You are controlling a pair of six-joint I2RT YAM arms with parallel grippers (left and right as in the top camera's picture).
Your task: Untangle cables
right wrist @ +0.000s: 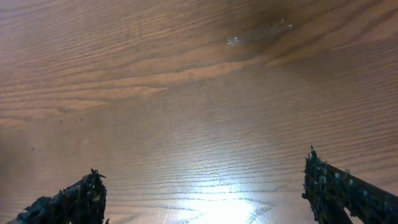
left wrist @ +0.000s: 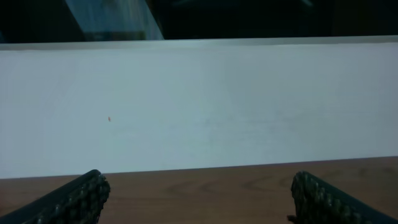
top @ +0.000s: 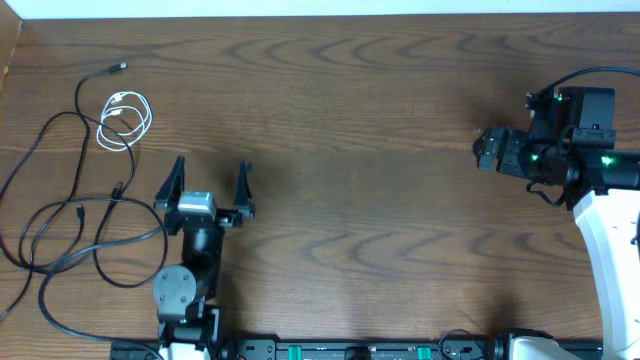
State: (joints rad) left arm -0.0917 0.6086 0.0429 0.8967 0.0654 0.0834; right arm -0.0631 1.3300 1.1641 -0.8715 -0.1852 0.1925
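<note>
The cables lie at the table's left in the overhead view. A white cord (top: 125,118) is coiled in small loops. Thin black cords (top: 60,215) sprawl in overlapping loops below and left of it, and one plug end (top: 118,67) points toward the far edge. My left gripper (top: 212,166) stands open just right of the black cords and holds nothing. In the left wrist view its fingertips (left wrist: 81,198) frame only bare wood and a white wall. My right gripper (top: 484,150) hovers far to the right; its wrist view shows it open (right wrist: 205,199) over bare wood, with no cable in sight.
The wooden table (top: 360,120) spans the overhead view. A white wall (left wrist: 199,106) rises behind its far edge. The right arm's white base (top: 610,260) stands at the right. A rail with black hardware (top: 340,350) runs along the front edge.
</note>
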